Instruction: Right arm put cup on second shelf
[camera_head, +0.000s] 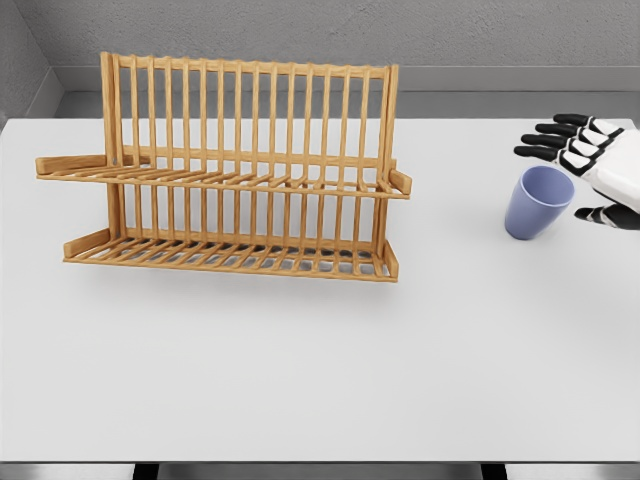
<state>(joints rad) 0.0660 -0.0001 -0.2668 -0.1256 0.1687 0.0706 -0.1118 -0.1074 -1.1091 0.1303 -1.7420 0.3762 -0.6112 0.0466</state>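
A lavender-blue cup (536, 203) stands on the white table at the right, its mouth tilted toward me. My right hand (580, 172) comes in from the right edge just beside the cup, fingers spread above its rim and thumb lower down at its right side; it is open and I see no contact with the cup. The wooden dish rack (232, 170) stands at the left-centre, with an upper shelf (225, 180) and a lower shelf (230, 258), both bare. The left arm does not show.
The white table (320, 370) stretches wide in front of the rack and between rack and cup. Its far edge meets a grey wall behind the rack.
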